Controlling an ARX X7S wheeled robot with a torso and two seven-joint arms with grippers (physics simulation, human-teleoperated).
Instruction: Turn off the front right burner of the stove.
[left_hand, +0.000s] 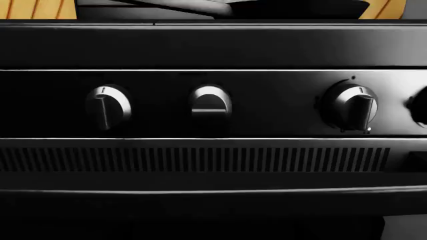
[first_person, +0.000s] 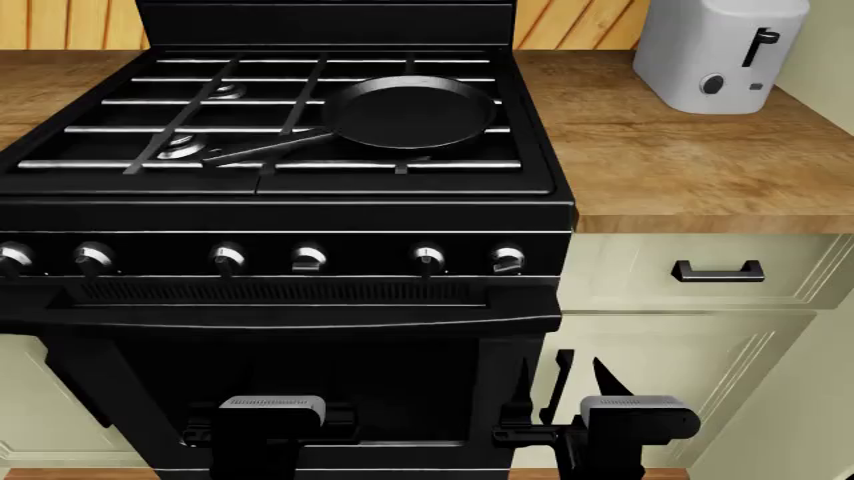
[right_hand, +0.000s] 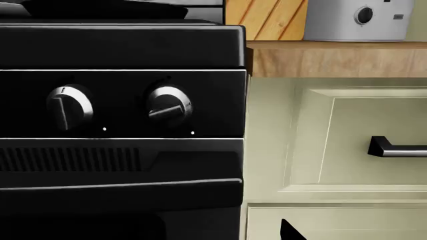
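Observation:
The glossy black stove (first_person: 400, 215) fills the head view, with a row of six silver knobs. The far right knob (first_person: 507, 260) is turned off vertical, its bar lying sideways in the right wrist view (right_hand: 169, 108); the knob beside it (right_hand: 69, 108) stands vertical. In the left wrist view the middle knob (left_hand: 210, 103) lies horizontal between two vertical knobs. My right gripper (first_person: 583, 385) is open, low in front of the oven door's right edge, well below the knobs. My left gripper (first_person: 271, 415) is low before the oven door; its fingers are lost against the black.
A black frying pan (first_person: 407, 112) sits on the grates at the right side of the stove. A white toaster (first_person: 721, 50) stands on the wooden counter (first_person: 694, 170). Cream cabinets with a dark drawer handle (first_person: 718, 270) are to the right of the stove.

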